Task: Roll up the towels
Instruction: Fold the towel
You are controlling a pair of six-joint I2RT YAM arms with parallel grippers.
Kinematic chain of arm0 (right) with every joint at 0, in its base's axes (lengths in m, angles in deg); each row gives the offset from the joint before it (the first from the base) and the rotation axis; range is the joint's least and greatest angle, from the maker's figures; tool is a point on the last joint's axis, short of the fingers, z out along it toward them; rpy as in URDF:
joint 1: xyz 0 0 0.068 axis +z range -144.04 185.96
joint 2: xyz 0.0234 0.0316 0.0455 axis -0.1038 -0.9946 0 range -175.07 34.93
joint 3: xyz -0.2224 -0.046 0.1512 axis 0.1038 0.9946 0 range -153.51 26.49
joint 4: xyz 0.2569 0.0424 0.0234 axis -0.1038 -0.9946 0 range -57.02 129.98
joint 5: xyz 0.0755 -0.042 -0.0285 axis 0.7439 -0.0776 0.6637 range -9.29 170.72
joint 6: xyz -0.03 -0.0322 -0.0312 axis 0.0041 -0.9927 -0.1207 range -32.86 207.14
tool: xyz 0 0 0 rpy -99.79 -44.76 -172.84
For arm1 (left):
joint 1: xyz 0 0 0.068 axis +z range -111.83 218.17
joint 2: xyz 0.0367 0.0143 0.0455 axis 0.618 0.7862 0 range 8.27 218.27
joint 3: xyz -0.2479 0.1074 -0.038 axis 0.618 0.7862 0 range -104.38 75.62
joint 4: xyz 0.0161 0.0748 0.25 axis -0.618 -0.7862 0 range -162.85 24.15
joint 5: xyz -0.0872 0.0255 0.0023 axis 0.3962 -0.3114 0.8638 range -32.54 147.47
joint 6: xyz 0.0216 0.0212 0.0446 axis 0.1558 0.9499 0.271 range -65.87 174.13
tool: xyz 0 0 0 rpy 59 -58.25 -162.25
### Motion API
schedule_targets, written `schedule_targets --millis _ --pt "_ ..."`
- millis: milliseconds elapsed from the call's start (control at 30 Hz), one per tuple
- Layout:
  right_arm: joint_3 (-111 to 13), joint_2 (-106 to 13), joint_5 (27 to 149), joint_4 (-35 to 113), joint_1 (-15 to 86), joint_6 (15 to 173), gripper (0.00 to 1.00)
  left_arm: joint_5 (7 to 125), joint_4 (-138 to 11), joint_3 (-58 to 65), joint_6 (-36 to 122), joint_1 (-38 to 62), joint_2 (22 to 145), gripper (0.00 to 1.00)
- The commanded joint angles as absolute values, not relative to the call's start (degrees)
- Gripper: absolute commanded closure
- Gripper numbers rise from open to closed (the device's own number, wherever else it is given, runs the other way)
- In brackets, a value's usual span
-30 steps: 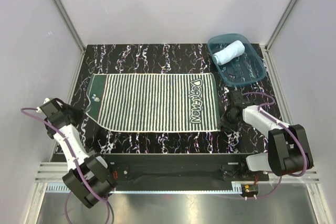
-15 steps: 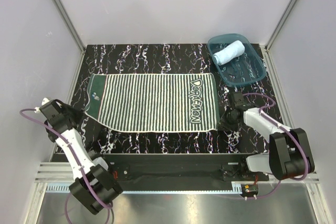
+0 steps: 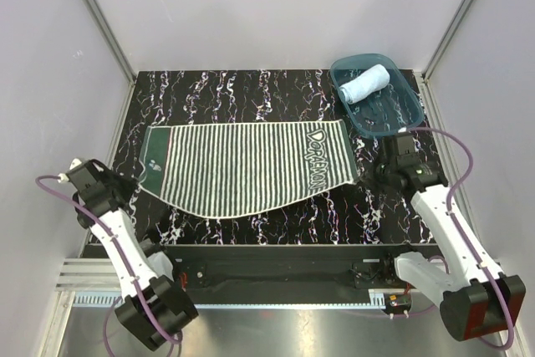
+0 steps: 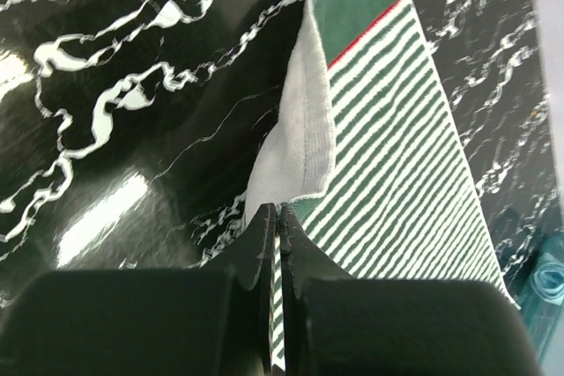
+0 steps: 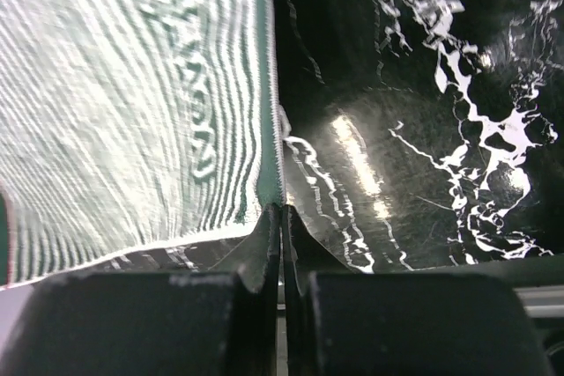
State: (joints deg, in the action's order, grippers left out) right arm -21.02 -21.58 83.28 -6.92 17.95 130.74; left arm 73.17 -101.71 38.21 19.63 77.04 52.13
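Now that my right gripper [image 3: 370, 178] has pinched shut on the near right corner of the striped towel [image 3: 242, 165], with my left gripper [image 3: 136, 187] clamping the left corner, I am lifting its near edge off the tabletop [image 3: 251, 94].

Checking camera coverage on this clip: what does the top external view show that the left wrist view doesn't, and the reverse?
Only top external: the whole striped towel, its printed band, and the right end effector shut on its near right corner. Only left wrist: the towel's white underside curled up at the corner where the left end effector is shut on it. Both: the stripes, the black marbled table, and the teal tub, just a blurred sliver in the wrist view.
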Motion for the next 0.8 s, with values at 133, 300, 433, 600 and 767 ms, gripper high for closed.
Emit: schedule_targets --millis 133,300,433,600,767 --pt "-29.1 -22.2 79.1 -12.5 16.5 131.1 1.0 66.5 -106.1 26.1 21.4 74.3 58.1 1.0" --pt "-32.5 -31.8 80.5 -7.5 15.4 129.7 1.0 68.9 -104.4 20.6 21.7 74.3 66.4 1.0" --pt "-37.8 -39.8 80.5 -4.4 14.2 128.4 1.0 72.9 -100.2 19.3 21.6 74.1 73.1 1.0" --pt "-45.1 -50.4 81.9 -1.2 13.2 127.7 1.0 70.5 -94.5 17.0 18.5 69.9 80.3 1.0" --pt "-53.6 -59.2 81.4 -1.6 12.6 126.3 1.0 70.8 -95.0 6.6 19.9 65.7 92.7 1.0"
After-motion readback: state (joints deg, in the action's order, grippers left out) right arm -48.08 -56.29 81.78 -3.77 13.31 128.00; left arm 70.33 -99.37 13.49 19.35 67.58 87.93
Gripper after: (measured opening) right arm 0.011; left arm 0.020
